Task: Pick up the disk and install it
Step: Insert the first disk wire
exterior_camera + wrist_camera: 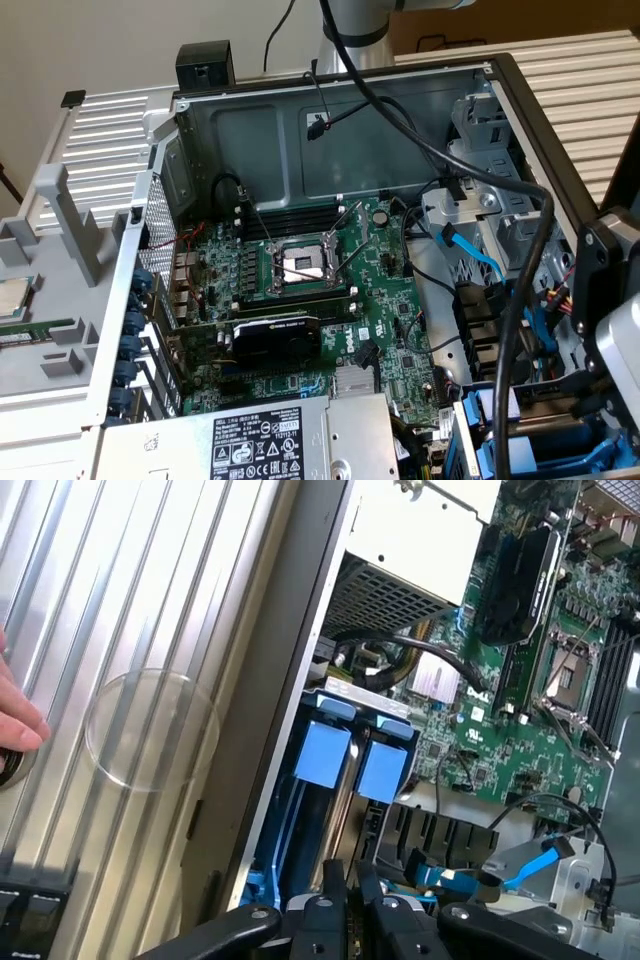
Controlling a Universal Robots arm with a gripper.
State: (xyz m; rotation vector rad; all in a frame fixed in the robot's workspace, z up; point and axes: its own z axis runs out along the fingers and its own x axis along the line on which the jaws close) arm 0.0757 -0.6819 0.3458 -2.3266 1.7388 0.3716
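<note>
My gripper (350, 905) reaches down into the drive bay at the corner of the open computer case (520, 110). Its two black fingers (330, 900) stand close together, pinching a thin silver edge that runs up between two bright blue plastic frames. I take that edge for the disk (349, 825), standing on its side in the bay with its label hidden. Two blue tabs (325, 752) (382, 770) stick out at the far end of the frames. In the exterior view the arm's wrist (615, 335) hangs over the same blue frames (560, 445) at the lower right.
The silver power-supply box (270, 440) sits beside the bay, with the green motherboard (330, 300) beyond it. Blue and black cables (480, 255) cross near the bay. A person's hand (15, 720) rests on the ribbed metal surface (120, 600), near a clear round piece (150, 730).
</note>
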